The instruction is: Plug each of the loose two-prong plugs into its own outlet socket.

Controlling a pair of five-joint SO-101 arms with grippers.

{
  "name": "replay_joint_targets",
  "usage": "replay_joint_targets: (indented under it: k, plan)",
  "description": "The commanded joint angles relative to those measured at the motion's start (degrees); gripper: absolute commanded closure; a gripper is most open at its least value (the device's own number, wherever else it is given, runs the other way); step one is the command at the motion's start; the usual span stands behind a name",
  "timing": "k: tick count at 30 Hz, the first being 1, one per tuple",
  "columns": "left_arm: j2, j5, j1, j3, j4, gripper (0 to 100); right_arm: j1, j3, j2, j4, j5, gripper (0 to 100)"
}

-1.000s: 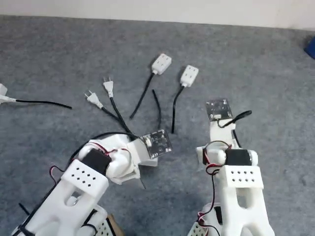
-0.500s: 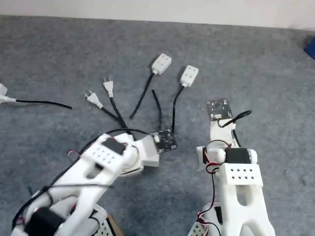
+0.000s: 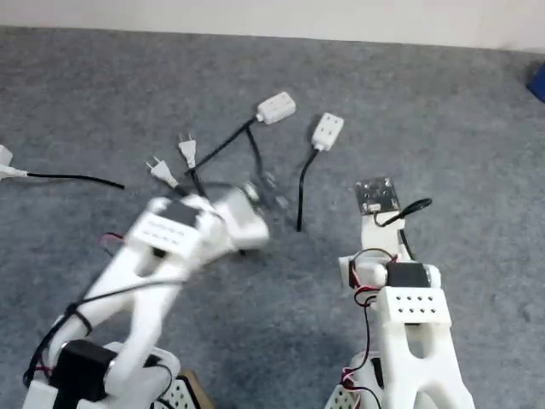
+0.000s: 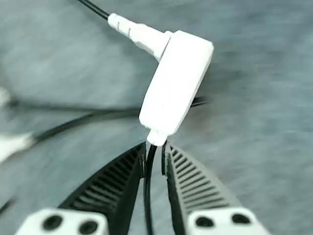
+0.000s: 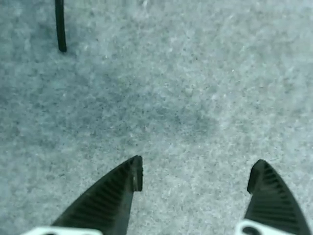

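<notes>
Two white outlet sockets lie on the grey carpet, one [image 3: 276, 107] turned sideways and the other [image 3: 327, 130] to its right. Two loose two-prong plugs [image 3: 187, 152] [image 3: 160, 170] rest left of them on black cords. My left gripper [image 4: 154, 152] is shut on a black cable [image 4: 146, 196] right at the near end of a white socket block [image 4: 176, 88]. In the high view it sits blurred among the cords [image 3: 255, 194]. My right gripper [image 5: 195, 178] stands open over bare carpet, nothing between its fingers, and its arm [image 3: 379, 198] stands right of the cords.
A white connector [image 3: 4, 162] with a black cord [image 3: 77, 177] lies at the left edge. A blue object [image 3: 538, 81] pokes in at the right edge. A loose black cable end [image 5: 60, 24] lies ahead of my right gripper.
The left arm swung away from the front toward the cords and shut on a cable. The left socket turned sideways and its cord was dragged left. The right arm stayed put.
</notes>
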Motion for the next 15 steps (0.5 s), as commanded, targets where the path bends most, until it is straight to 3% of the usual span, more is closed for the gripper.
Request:
replay_joint_targets:
  k: [1, 9, 12, 15]
  plan:
    - [-0.2, -5.4, -14.8, -9.6, 3.4, 94, 0.5, -0.1, 0.1, -1.0, -0.6, 66.7]
    - [0.1, -17.8, -38.9, -19.5, 3.7, 94, 0.4, 0.0, 0.1, -1.0, -0.6, 66.7]
    - [0.0, -18.0, -40.7, -20.1, 4.1, 92, 0.4, 0.0, 0.1, -1.0, -0.5, 66.7]
    - [0.1, -16.3, -37.4, -19.0, 6.0, 81, 0.4, 0.0, 0.2, -1.0, -0.5, 66.7]
